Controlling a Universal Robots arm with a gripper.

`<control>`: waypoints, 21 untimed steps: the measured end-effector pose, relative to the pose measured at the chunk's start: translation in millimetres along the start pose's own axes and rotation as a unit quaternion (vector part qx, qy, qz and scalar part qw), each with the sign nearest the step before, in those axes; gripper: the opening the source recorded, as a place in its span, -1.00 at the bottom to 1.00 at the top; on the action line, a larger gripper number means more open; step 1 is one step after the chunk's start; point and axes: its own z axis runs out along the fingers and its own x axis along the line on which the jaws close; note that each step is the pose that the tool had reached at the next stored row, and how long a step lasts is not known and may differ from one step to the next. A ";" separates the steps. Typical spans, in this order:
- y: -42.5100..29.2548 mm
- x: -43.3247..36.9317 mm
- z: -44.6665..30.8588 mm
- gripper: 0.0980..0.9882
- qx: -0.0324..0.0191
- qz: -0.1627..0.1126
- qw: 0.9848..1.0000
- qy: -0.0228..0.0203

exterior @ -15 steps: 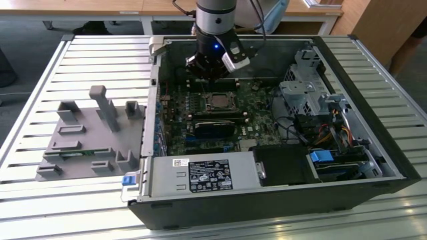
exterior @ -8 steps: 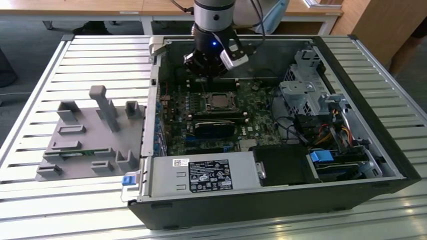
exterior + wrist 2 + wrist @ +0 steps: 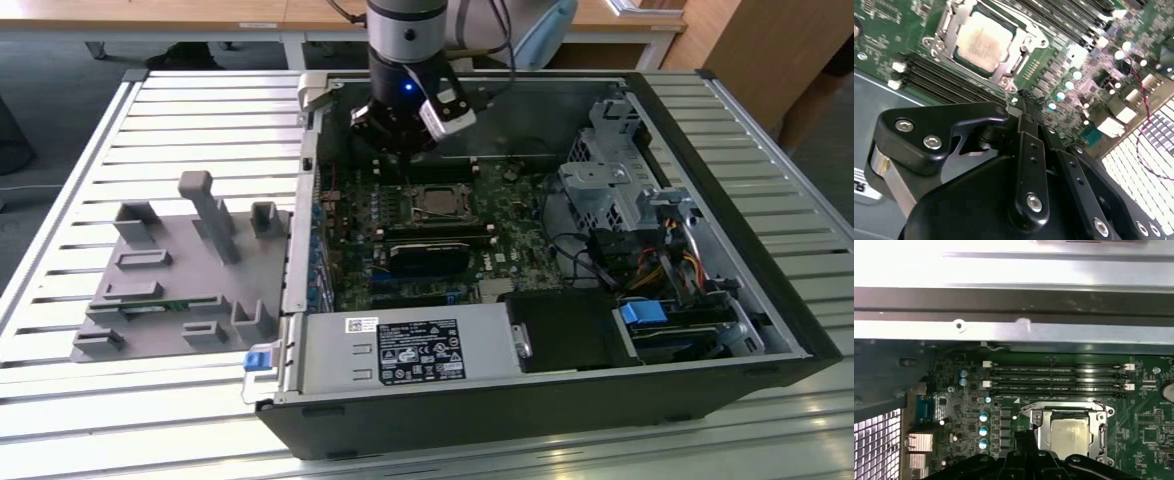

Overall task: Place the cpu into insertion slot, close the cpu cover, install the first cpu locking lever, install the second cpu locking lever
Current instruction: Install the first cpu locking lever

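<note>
Jaws pinched together near one cpu (image 3: 1069,436), one cpu cover (image 3: 1102,430) down.

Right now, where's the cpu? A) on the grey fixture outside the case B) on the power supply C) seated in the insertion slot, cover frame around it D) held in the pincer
C: the cpu lies flat, framed by the cpu cover, on the green board.

Robotics lab or workshop: robot arm (image 3: 407,40) over open computer case (image 3: 534,410) on slatted metal table (image 3: 80,420), grey plastic parts holder (image 3: 160,290) alongside, wooden desks (image 3: 174,15) behind.
</note>
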 end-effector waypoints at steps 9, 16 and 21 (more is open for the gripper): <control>0.2 9.3 -2.3 -0.98 -0.003 0.000 1.000 0.000; 3.2 13.0 -2.2 -0.98 -0.002 0.000 1.000 0.000; 7.7 14.5 -2.0 -0.98 -0.003 0.000 1.000 0.000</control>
